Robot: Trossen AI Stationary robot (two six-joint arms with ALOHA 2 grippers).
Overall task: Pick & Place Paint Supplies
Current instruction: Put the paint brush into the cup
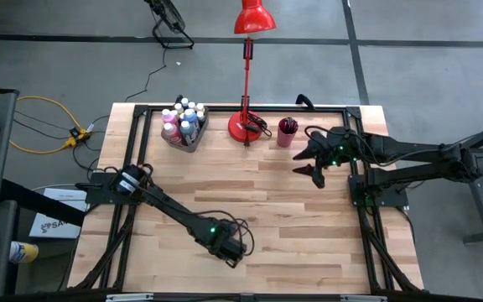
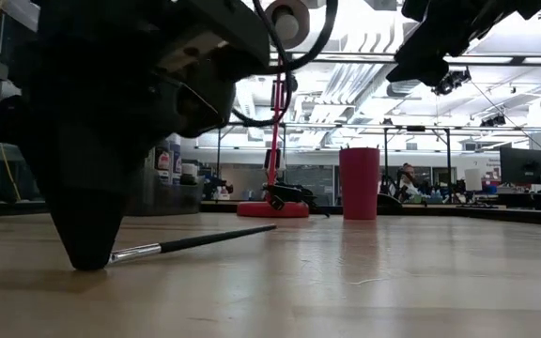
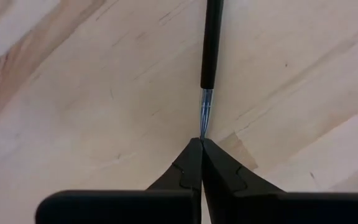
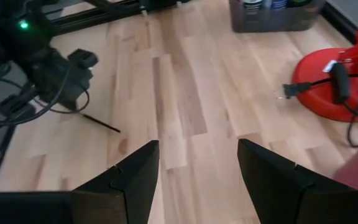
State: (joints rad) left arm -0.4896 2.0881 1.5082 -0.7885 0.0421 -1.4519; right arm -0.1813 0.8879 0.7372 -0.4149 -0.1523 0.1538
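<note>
Left claw (image 3: 201,144) is pressed down on the wooden surface (image 1: 309,226), fingers closed on the bristle end of a paintbrush (image 3: 211,43); right claw (image 4: 197,165) hovers half open, empty, near the red cup (image 1: 287,132).

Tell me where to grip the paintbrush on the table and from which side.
Grip the paintbrush on its dark handle, from straight above: it lies flat on the wood. The left end effector is pinched shut at the bristle tip, a poor hold.

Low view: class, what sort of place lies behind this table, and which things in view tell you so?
Probably a robotics lab or open workshop. Behind the wooden table run bare ceiling ducts, monitors sit on long benches, and a person works in the background.
</note>
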